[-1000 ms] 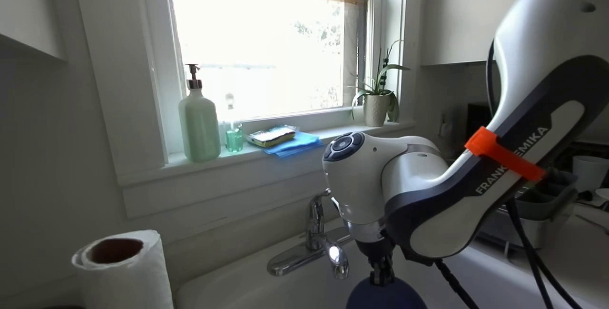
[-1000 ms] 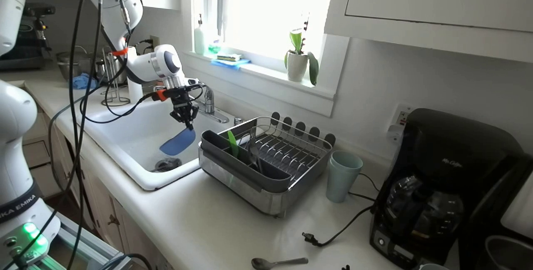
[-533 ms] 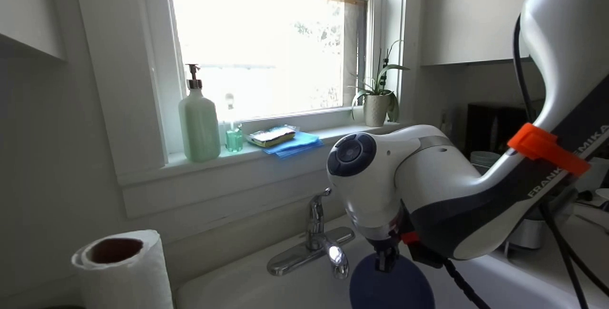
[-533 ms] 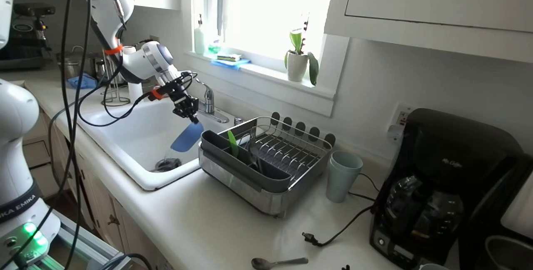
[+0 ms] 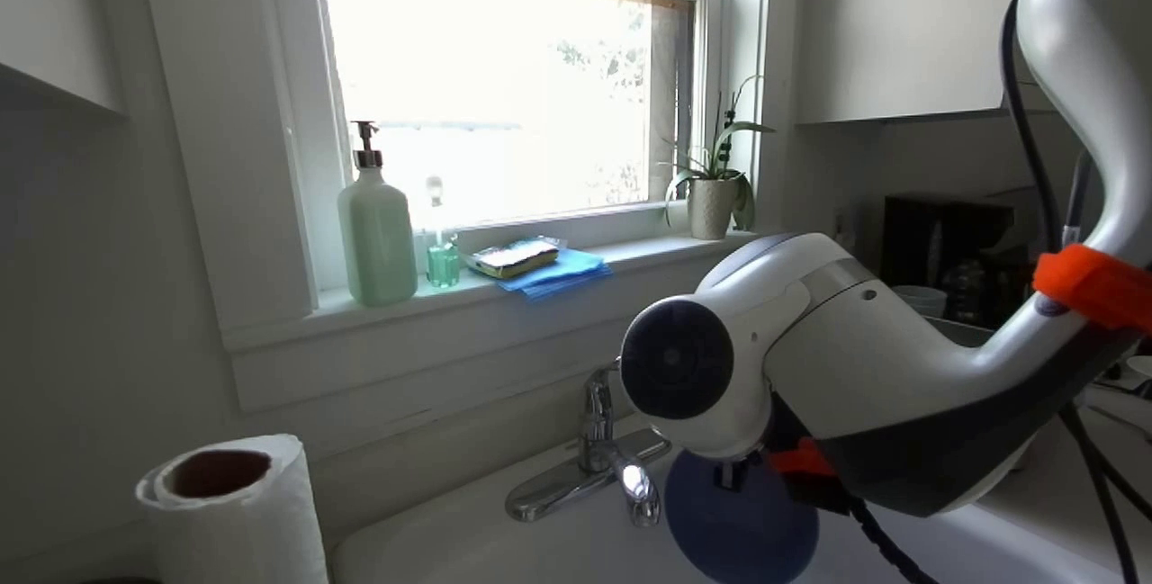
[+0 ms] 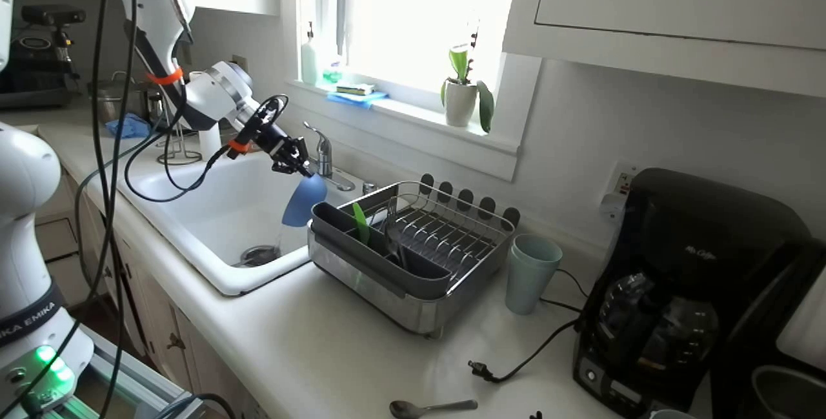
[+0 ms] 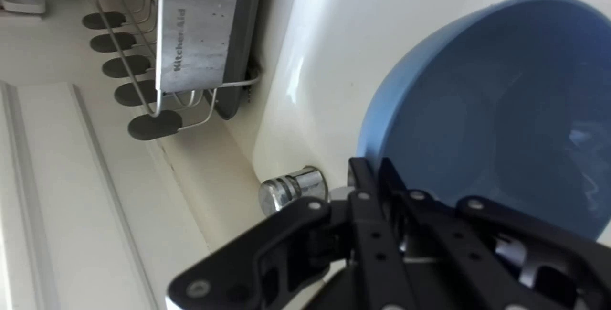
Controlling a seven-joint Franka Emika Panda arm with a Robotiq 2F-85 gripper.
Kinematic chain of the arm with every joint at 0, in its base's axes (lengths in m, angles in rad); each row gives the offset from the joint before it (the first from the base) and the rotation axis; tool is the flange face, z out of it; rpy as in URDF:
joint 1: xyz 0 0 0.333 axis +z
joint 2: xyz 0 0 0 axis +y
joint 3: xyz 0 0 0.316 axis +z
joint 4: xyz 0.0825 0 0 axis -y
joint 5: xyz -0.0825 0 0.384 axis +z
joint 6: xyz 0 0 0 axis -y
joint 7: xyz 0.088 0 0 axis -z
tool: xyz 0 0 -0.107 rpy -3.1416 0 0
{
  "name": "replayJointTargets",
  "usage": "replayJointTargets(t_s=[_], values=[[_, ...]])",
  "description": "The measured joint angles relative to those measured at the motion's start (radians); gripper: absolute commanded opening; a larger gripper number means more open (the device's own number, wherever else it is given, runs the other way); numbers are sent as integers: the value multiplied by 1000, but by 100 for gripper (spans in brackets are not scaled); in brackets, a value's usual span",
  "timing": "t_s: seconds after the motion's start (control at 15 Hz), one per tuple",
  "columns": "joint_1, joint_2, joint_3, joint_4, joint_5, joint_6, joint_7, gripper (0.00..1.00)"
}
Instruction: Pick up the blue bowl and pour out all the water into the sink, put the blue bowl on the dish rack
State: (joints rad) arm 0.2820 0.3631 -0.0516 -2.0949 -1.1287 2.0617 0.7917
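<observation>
I have the gripper [image 7: 372, 169] pinched on the rim of the bowl [image 7: 487, 119], one finger inside and one outside, so that single edge carries everything. I judge I hold it by the high side to leave the low lip free for pouring. The bowl hangs steeply tipped just past the fingertips; glints inside it, away from my grip, may be leftover water. From the low lip a thin trickle of water [image 6: 279, 238] drops into the sink [image 6: 213, 219] below the gripper, near the drain [image 6: 260, 255]. The faucet [image 6: 324, 151] stands just beyond the gripper; I can't tell how much gap it leaves the bowl, so I'd be wary of swinging that way. Farther to the side, past the sink's edge, is the rack [image 6: 361, 290], placed close enough, I think, for a short carry once the bowl drains.

Against a second ago, the gripper has tipped over more. The bowl has gone from a slant to a steep tilt and shifted up toward the rack, and the trickle shows clearly now. Rack and faucet haven't moved.
</observation>
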Motion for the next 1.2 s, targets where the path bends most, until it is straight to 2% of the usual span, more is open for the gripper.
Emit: replayJointTargets(t_s=[0.2, 0.6, 0.8, 1.2], values=[[-4, -1, 35, 0, -70, -67, 58, 2], [-57, -1, 83, 0, -62, -88, 76, 2], [-126, 0, 93, 0, 13, 7, 15, 2], [-257, 25, 90, 4, 265, 237, -235, 2]])
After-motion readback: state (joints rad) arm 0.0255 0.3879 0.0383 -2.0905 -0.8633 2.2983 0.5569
